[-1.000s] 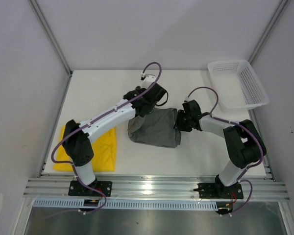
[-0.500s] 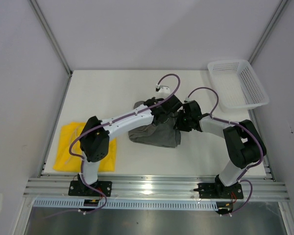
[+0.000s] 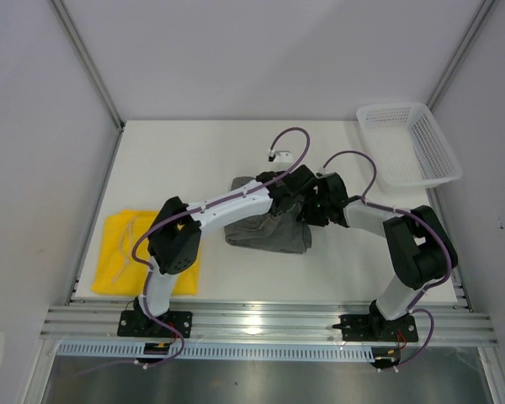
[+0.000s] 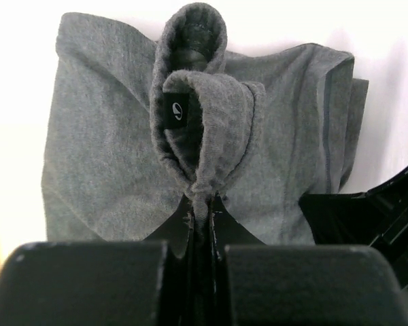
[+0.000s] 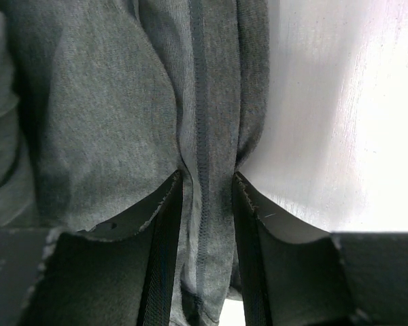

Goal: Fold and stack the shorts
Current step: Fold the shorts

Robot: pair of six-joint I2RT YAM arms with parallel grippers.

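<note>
Far left of the white plastic mesh basket (image 3: 408,143), the bright yellow cloth shorts (image 3: 118,261) lie uncovered. The left gripper (image 4: 200,207), fingers pinching a fold of the plain grey-green cloth shorts (image 4: 102,156), which lie nearer that basket, has swept basketward to meet the right gripper (image 5: 202,193), whose fingers clamp the seamed edge. The fold looks half made. From above, neither grip can be seen.

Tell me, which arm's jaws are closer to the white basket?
Right. The right arm has its jaws clamped on the grey shorts at the edge facing the basket; the left arm pinches a fold beside it, farther away.
</note>
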